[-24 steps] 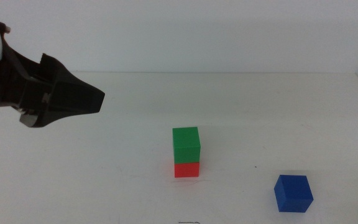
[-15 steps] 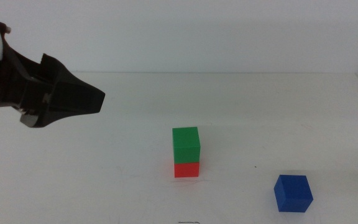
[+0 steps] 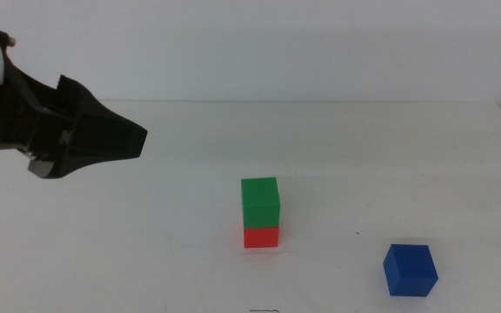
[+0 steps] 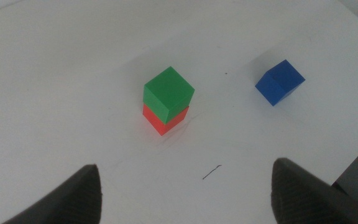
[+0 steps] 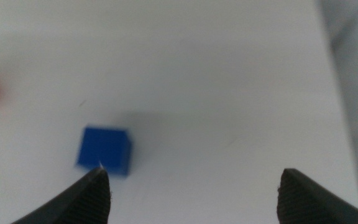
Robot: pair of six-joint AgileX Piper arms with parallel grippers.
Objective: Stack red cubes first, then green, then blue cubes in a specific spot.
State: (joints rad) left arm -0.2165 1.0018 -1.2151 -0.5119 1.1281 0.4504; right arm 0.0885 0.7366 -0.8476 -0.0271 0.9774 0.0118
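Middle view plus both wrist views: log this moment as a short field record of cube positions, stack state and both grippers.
stack: green cube sits on red cube, on the white table
blue cube: alone on the table, apart from the stack, toward the right arm's side
left gripper: raised at the table's left, open, holding nothing
right gripper: open above the blue cube, out of the middle view
remaining: blue not yet stacked

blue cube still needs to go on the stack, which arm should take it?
Right, probably. The blue cube lies on the table's right side, just ahead of the open right gripper. The left gripper, also open, hangs far left, beyond the green cube on the red cube.
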